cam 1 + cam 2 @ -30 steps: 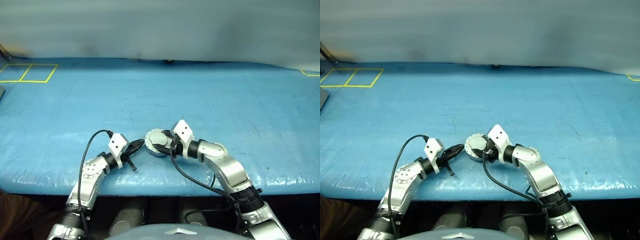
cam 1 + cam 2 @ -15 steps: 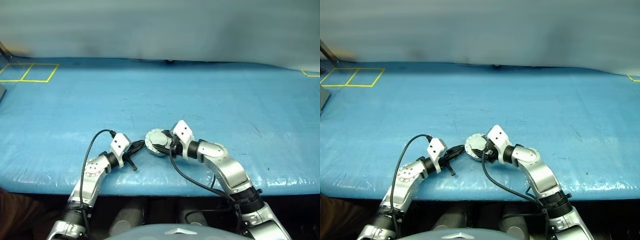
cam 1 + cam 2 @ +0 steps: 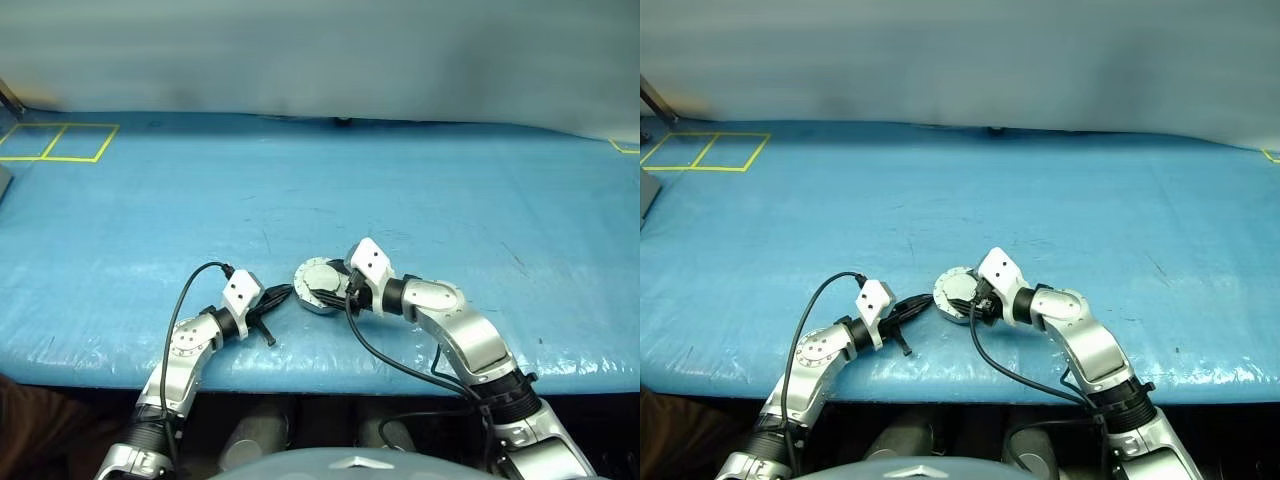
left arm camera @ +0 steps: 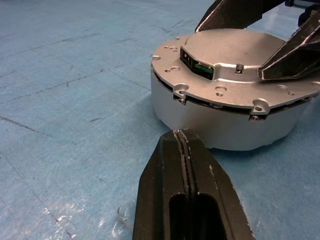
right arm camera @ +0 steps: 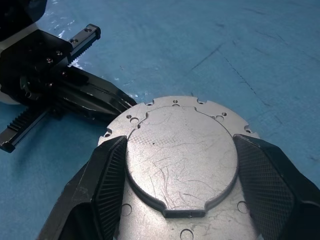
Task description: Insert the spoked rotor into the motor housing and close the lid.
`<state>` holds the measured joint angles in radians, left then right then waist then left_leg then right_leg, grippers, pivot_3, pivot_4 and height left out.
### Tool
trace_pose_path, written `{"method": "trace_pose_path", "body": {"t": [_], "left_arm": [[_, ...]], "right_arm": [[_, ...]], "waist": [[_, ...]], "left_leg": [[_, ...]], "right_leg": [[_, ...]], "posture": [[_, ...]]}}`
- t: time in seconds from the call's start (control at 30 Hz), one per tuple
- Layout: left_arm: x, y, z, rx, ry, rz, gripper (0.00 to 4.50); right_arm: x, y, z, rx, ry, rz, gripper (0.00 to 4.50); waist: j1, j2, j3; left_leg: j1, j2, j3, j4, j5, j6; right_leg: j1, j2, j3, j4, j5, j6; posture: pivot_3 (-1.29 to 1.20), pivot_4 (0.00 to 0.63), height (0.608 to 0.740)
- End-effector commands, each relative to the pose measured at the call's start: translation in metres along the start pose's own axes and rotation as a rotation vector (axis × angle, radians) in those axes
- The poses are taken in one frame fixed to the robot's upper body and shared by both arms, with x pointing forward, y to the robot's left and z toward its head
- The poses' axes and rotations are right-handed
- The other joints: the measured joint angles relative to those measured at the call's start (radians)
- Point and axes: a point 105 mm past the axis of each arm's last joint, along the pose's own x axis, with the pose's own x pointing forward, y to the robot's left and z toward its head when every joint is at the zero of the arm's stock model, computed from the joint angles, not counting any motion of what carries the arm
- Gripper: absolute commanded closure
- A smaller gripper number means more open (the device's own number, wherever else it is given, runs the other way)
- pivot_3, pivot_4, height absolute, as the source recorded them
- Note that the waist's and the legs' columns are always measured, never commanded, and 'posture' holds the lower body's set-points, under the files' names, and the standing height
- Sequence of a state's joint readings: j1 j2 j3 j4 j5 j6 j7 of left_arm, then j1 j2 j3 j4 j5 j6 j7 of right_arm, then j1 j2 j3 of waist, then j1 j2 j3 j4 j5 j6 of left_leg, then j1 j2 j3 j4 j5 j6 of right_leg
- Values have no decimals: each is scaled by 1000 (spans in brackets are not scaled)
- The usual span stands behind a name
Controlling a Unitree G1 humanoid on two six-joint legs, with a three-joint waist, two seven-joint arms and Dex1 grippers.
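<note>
Two grippers met at one silver puck near the front edge of the blue table (image 3: 420, 170). The left gripper (image 4: 181, 136), its fingers pressed flat together and holding nothing, had its tip against, or just short of, the side wall of the motor housing (image 4: 225, 120). Just beyond that tip, the lid (image 5: 180, 157) already sat on the housing, a thin dark seam showing under its rim; the spoked rotor was presumably sealed inside. The right gripper (image 5: 180, 175) stood spread wide, its ribbed pads bracketing the lid's raised centre on both sides. Seating the lid well likely called for even downward pressure from the right gripper while the left gripper braced the housing against sliding.
</note>
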<state>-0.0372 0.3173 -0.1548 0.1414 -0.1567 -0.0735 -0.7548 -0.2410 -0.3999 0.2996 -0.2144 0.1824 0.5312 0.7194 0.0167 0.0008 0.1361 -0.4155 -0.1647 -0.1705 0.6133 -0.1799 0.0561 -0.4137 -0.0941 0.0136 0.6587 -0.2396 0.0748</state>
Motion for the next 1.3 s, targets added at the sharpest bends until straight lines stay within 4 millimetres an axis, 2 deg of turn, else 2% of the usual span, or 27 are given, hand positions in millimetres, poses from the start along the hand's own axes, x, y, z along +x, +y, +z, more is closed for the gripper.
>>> {"method": "trace_pose_path", "body": {"t": [0.03, 0.47, 0.73, 0.97, 1.3], "left_arm": [[1, -2, 7, 20, -22, -13, 4500], [1, -1, 6, 20, -19, -11, 4500], [0, -2, 6, 19, -18, -13, 4500], [0, -2, 6, 19, -19, -13, 4500], [-1, 1, 13, 13, -71, 27, 4500]], "right_arm": [[-1, -1, 1, -45, 9, 4, 1516], [6, -3, -14, -3, 56, -30, 1516], [4, -6, -25, -14, 107, -35, 1516], [1, -13, -45, 21, 191, -50, 1516], [3, -8, -56, 95, 215, -44, 1516]], "waist": [[0, 0, 0], [0, 0, 0], [0, 0, 0], [0, 0, 0], [0, 1, -1]], "left_leg": [[0, 0, 0, 0, 0, 0], [1, 0, 0, 0, 0, 0], [2, 0, 0, 0, 0, 0], [3, 0, 0, 1, 0, 0], [4, 0, 0, 1, 0, 0]], "right_leg": [[0, 0, 0, 0, 0, 0], [1, 0, 0, 0, 0, 0], [2, 0, 0, 1, -1, -2], [3, 0, 0, 1, -2, -2], [4, 0, 1, 1, -2, -2]], "posture": [[0, 150, 740], [0, 150, 740], [0, 150, 740], [0, 150, 740], [0, 150, 740]]}}
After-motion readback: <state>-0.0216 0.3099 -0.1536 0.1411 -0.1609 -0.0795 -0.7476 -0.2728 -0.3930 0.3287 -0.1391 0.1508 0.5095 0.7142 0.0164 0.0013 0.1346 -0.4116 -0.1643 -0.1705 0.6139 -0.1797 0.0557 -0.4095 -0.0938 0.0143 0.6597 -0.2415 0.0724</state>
